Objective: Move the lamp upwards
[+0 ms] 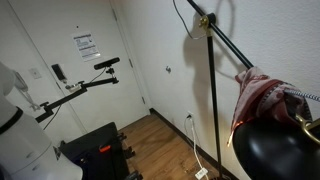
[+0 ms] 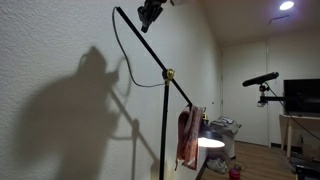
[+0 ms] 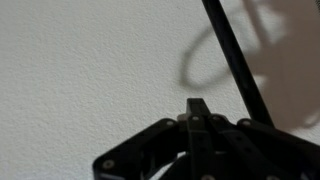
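The lamp shows in both exterior views: a thin black pole, a brass joint, a slanted hinged arm and a glossy black dome shade with a red-white cloth draped over it. The shade is lit from below. My gripper is high up by the arm's upper end. In the wrist view the fingers are pressed together with nothing between them. The lamp arm runs diagonally just to their right, against the white wall.
A black camera on a thin tripod arm stands across the room. A black cart sits on the wood floor near a door. A monitor stands on a table. The white wall is close behind the lamp.
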Robot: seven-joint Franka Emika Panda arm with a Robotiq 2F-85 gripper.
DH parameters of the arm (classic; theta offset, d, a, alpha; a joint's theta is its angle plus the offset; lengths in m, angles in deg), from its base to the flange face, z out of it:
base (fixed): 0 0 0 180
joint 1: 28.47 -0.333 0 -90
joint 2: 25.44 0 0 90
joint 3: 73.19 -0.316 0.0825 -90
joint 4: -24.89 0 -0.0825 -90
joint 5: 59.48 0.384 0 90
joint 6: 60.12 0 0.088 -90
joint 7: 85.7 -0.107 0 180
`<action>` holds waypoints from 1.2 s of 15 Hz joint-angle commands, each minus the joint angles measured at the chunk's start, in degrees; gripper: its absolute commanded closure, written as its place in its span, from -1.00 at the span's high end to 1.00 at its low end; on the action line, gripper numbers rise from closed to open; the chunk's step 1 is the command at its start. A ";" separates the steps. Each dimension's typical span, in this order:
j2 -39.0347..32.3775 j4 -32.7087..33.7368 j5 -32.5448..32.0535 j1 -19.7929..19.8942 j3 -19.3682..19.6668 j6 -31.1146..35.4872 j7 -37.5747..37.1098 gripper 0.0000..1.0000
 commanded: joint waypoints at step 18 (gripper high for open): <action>-9.97 7.38 -1.32 -0.77 3.87 7.74 4.04 -1.00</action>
